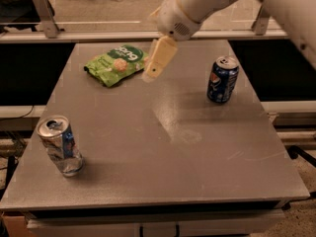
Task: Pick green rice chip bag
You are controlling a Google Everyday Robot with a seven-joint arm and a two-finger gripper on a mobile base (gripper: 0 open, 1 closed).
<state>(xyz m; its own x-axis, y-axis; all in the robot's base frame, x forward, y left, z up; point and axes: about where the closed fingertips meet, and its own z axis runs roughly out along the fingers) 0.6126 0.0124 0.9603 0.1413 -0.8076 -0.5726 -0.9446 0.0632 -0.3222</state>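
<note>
The table [197, 147] is carrying everything here, a flat grey top. The pale arm [197, 4] is reaching in from the upper right and is angling down toward the far left part of it.

The bag [116, 64] is lying flat on that far left part, logo side up, with its long side running slantwise. It is looking like a light thing (mostly air and a few rice cakes, I would judge), soft and crinkly, with a slick film skin that is likely to slide or buckle under a pinch. The contents are probably brittle too, so a hard squeeze through the middle is risking crushed cakes. The better hold, to my mind, is a sealed edge or a puffed corner, where the film is gathering into a ridge that can be nipped. The right-hand edge is the one nearest.

The hand [153, 72] is hanging just beside that right edge, tip pointing down and to the left, and is seeming to sit well above the table. Whether it is touching the bag I cannot tell, nor whether it is apart or together (it is showing as one pale paddle).

A blue can [222, 79] is standing well apart to the right, and a silver can [60, 144] is standing at the near left.
</note>
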